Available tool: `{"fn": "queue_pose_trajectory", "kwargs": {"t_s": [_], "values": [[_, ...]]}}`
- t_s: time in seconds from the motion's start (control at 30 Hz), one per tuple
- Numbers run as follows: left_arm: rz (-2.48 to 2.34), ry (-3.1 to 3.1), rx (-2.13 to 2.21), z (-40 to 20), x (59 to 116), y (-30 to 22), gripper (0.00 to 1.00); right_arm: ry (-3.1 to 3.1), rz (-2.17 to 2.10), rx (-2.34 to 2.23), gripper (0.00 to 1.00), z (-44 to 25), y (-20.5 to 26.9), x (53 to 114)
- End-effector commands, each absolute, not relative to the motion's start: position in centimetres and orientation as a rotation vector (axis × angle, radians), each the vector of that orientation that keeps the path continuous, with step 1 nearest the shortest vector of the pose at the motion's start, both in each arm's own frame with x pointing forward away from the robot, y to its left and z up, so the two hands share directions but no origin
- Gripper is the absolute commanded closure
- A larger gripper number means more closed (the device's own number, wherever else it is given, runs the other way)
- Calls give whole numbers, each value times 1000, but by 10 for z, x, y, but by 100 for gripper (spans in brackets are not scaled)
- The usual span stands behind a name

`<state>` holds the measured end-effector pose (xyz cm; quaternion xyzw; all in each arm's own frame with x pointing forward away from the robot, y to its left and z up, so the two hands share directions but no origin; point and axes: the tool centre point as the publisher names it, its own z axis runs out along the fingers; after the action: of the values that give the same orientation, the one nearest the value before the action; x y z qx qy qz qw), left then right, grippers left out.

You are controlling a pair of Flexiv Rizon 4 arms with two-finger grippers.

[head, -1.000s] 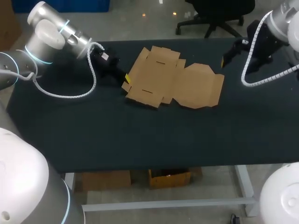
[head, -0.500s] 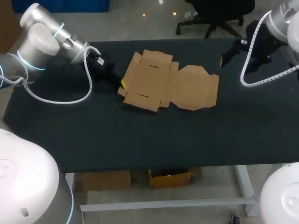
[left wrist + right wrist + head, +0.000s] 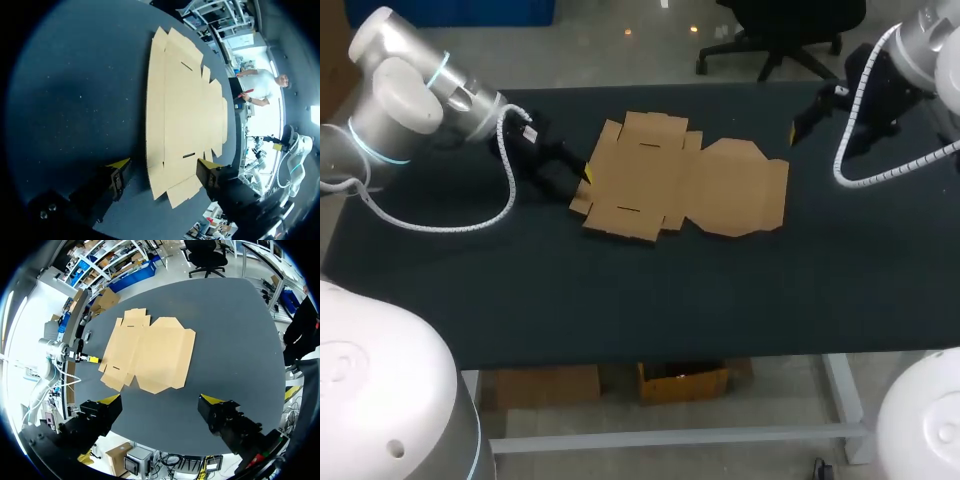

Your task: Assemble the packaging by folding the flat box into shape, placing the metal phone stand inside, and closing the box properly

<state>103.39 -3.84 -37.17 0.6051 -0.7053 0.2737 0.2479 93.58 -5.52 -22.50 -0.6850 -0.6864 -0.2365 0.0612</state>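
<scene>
Head view: flat box [image 3: 685, 185] on table [image 3: 620, 290]

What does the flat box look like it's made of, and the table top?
The flat box looks like plain brown cardboard, matte, with cut flaps, slots and crease lines. The table top is dark and matte with little glare, perhaps a mat or coating; which, I cannot tell.

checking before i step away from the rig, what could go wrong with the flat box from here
The left claw is open astride an edge of the flat box. The sheet lies flat on the table, so the tips may push it rather than grip. The right claw hangs open well clear of it, so nothing pins the box and it could slide or turn.
</scene>
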Motion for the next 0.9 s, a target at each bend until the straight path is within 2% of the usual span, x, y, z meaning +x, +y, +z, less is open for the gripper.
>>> {"fn": "queue_pose_trajectory", "kwargs": {"t_s": [0.03,0.27,0.53,0.9], "values": [[764,-1941,1670,-366,1037,-40,0,-2077,-714,-2069,0,-223,-55,934],[767,-1918,1648,-371,1056,-39,0,-2076,-706,-2073,0,-223,-56,932],[747,-1887,1614,-380,1066,-42,10,-2073,-699,-2080,0,-223,-56,932],[717,-1849,1574,-388,1071,-48,15,-2069,-694,-2084,0,-224,-57,932]]}}
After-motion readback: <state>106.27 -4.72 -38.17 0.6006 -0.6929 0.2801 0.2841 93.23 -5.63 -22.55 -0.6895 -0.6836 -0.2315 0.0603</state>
